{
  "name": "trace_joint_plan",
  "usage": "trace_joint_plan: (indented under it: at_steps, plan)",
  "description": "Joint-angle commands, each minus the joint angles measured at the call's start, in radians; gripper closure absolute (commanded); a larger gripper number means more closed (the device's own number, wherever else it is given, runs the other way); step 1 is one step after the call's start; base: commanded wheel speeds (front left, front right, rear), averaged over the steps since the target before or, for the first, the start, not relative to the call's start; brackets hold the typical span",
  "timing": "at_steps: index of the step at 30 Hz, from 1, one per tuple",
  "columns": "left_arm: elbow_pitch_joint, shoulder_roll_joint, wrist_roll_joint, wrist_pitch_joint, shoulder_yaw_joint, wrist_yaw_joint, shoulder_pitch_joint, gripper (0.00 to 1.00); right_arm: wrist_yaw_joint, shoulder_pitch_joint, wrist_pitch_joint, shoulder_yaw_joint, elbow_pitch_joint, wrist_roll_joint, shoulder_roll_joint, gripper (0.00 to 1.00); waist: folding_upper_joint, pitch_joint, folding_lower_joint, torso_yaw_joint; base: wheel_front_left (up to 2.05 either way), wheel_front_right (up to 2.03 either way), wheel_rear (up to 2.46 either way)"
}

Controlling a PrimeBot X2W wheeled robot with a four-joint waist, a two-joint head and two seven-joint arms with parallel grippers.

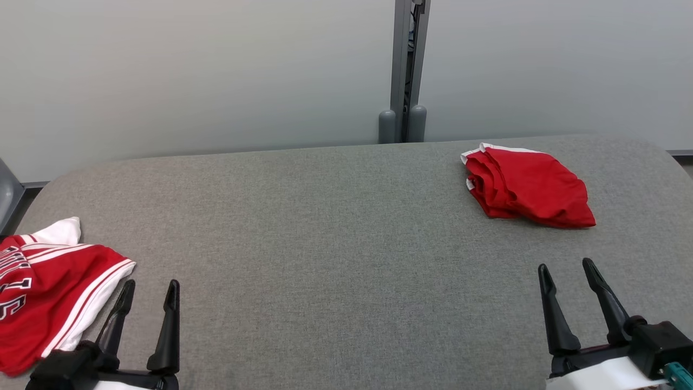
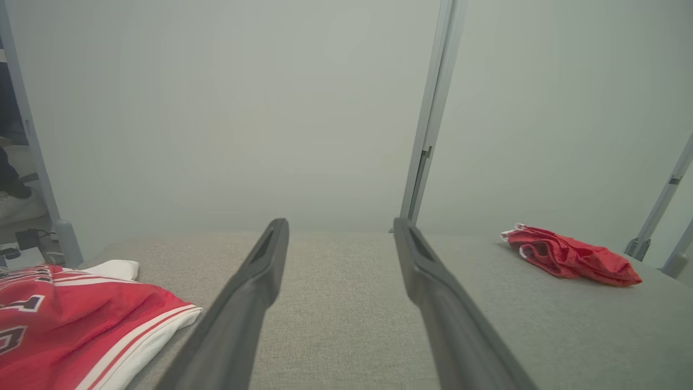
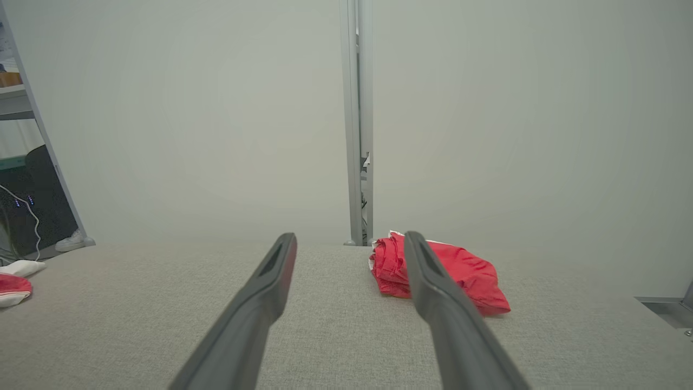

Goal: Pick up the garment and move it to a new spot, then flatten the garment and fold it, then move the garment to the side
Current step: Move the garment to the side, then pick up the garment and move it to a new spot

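Left gripper point(image 1: 151, 285), at the lower left of the head view: its two dark fingers point(image 1: 165, 330) stand wide apart with nothing between them, tips up the frame over bare grey cloth; right gripper point(image 1: 566, 266), lower right, is spread just as wide and also holds nothing (its wrist view shows tabletop and some red fabric in the gap, and one finger crosses in front of that fabric, lying farther off).

Just beside the left gripper, at the lower left edge, lies a red jersey point(image 1: 48, 292) with white stripes and a white panel, rumpled, not held; it carries white block letters with dark outlines, cut by the frame edge; an "S" and what looks like a "T" can be made out, the whole word cannot be read.

Up the frame from the right gripper, well apart from it, a plain red garment point(image 1: 533, 189) with white trim sits bunched in loose folds at the upper right of the grey fabric table point(image 1: 325, 244), near its far edge.

Behind the table, pale wall panels meet at a grey post point(image 1: 403, 70), upper centre.
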Motion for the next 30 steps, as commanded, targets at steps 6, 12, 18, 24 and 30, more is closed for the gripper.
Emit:
trace_joint_plan:
  at_steps: [6, 12, 18, 24, 30]
  plan:
    - [0.022, -0.038, 0.059, -0.004, 0.023, -0.033, 0.011, 0.00, 0.000, 0.003, -0.010, -0.029, -0.003, 0.011, -0.001, 0.00, 0.0000, -0.002, 0.0000, 0.006, 0.00, 0.00, 0.00]
    - [0.041, -0.055, 0.086, -0.004, 0.035, -0.051, 0.009, 0.00, 0.000, -0.005, -0.011, -0.041, 0.010, 0.007, -0.001, 0.00, 0.0000, -0.002, 0.0000, 0.010, 0.00, 0.00, 0.00]
    - [0.058, -0.069, 0.099, -0.004, 0.046, -0.067, 0.005, 0.00, 0.000, -0.010, -0.012, -0.037, 0.020, 0.017, -0.001, 0.00, 0.0000, -0.001, 0.0000, 0.011, 0.00, 0.00, 0.00]
    - [0.064, -0.077, 0.106, -0.004, 0.054, -0.076, 0.005, 0.00, 0.000, -0.010, -0.012, -0.033, 0.023, 0.017, -0.001, 0.00, 0.0000, -0.001, 0.0000, 0.011, 0.00, 0.00, 0.00]
    - [0.070, -0.081, 0.113, -0.004, 0.058, -0.085, 0.001, 0.00, 0.000, -0.010, -0.013, -0.027, 0.024, 0.022, 0.000, 0.00, 0.0000, -0.002, 0.0000, 0.017, 0.00, 0.00, 0.00]
